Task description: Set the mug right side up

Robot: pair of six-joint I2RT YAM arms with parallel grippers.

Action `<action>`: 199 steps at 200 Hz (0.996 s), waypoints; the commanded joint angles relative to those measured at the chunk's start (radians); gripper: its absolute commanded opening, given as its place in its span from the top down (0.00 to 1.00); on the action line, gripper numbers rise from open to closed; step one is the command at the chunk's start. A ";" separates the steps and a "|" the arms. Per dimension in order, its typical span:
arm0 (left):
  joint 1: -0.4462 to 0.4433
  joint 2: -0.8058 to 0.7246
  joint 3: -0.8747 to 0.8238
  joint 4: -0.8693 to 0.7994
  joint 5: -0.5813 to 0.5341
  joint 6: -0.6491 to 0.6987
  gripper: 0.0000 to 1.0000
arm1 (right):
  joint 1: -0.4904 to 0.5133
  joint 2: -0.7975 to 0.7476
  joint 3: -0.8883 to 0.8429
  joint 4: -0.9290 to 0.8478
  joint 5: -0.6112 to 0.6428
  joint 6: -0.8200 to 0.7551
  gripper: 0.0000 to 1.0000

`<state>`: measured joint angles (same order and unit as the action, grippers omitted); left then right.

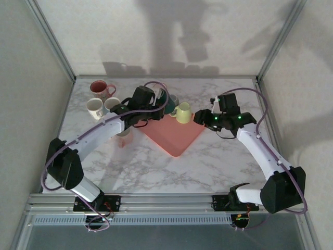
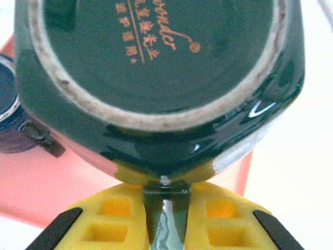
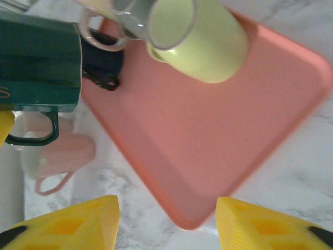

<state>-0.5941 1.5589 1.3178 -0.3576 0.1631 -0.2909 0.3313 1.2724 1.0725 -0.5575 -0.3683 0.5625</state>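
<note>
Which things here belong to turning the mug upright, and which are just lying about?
Part of the job: green mug, left gripper clamped on it.
Lying about: pink tray, yellow mug, grey mug, red mug, white mug.

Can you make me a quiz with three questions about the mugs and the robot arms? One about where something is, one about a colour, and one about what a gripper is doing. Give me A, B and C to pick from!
1. Where is the pale yellow-green mug?
A) on the pink tray
B) inside a red mug
C) under the table

2. What colour is the held mug in the left gripper?
A) red
B) dark green
C) white

3. What is the right gripper doing?
A) hanging open with nothing in it
B) squeezing a mug
C) pinching the tray

Answers:
1 A: the right wrist view shows it resting on the tray.
2 B: the left wrist view shows its dark green base right above the closed fingers.
3 A: its yellow fingers are wide apart with nothing between them.
</note>
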 commanded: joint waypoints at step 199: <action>0.105 -0.283 -0.302 0.856 0.399 -0.469 1.00 | -0.054 -0.050 -0.276 1.016 -0.586 0.476 0.46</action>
<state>-0.5007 1.3315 1.0233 0.2214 0.5011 -0.6949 0.2783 1.2102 0.8108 0.2642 -0.8951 0.9222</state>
